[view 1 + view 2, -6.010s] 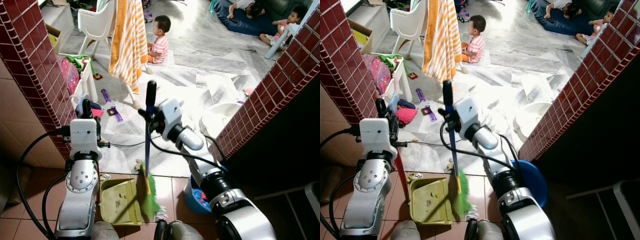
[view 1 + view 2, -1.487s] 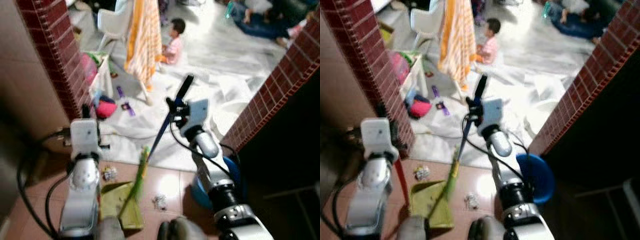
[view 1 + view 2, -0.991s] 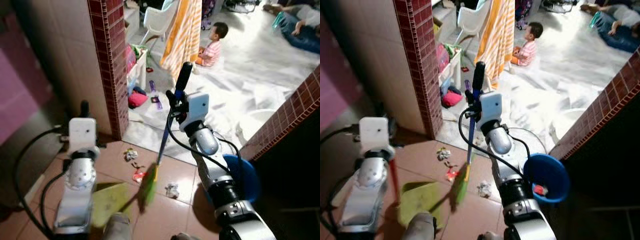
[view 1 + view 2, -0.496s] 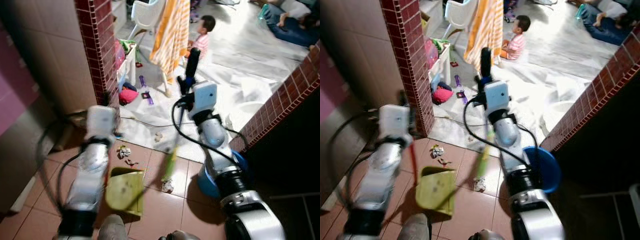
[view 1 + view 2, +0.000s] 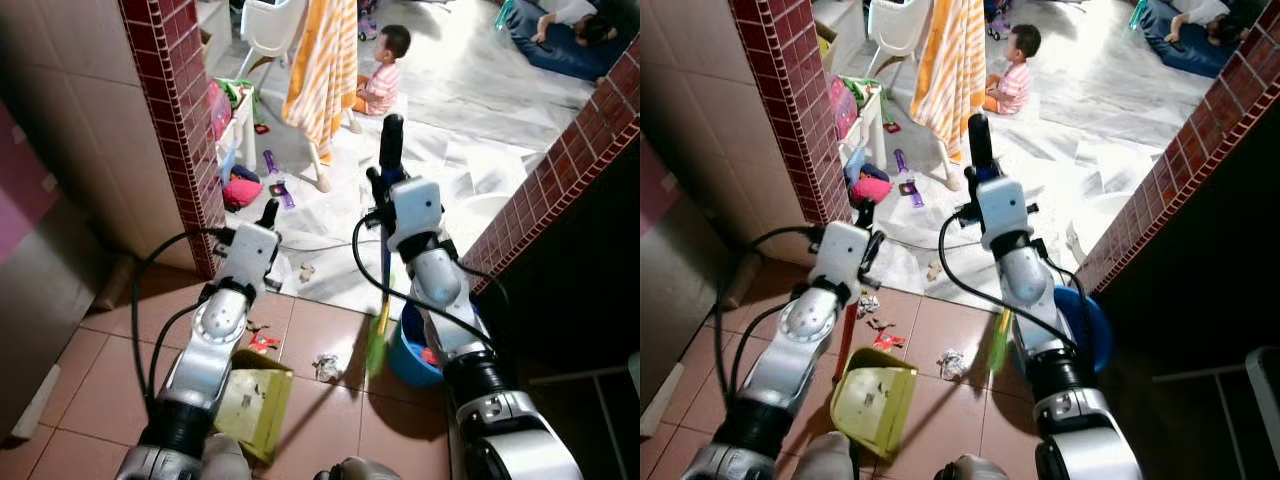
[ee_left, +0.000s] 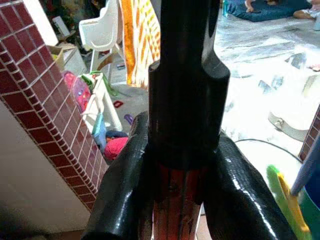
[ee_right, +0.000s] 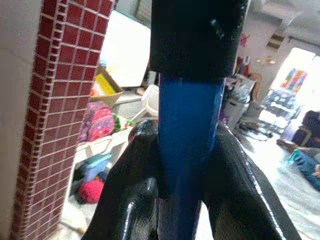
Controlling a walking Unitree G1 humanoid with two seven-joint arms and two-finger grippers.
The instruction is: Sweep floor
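1. Since half a second earlier, the broom point(image 5: 999, 340) had swung from the crumpled paper point(image 5: 952, 364) to its right, and its green bristle head stood just beside the blue basin point(image 5: 1085, 325).
2. Over the same interval the left arm had come nearer the middle of the scene, and the green dustpan point(image 5: 873, 398) lay on the near terracotta tiles, left of the paper. The whole picture had also shifted, so part of this change belonged to the camera.
3. The right gripper point(image 7: 182, 165) was clamped around the broom's blue shaft just below the black handle cap; both fingers point(image 7: 134, 200) pressed against it.
4. The left gripper point(image 6: 182, 172) was closed on the dustpan handle point(image 6: 180, 200), a red shaft under a black cap.
5. Small litter point(image 5: 872, 303) lay on the tiles beside the brick pillar point(image 5: 790, 110), far of the dustpan and apart from it.
6. Hidden or unclear items:
   - The broom's lower shaft was partly covered by the right arm.
   - The basin was cut off by the right forearm; its contents could not be made out.
   - What the litter pieces were could not be told.
7. On the far marble floor a child point(image 5: 1012, 72) sat beside a hanging striped towel point(image 5: 952, 60).
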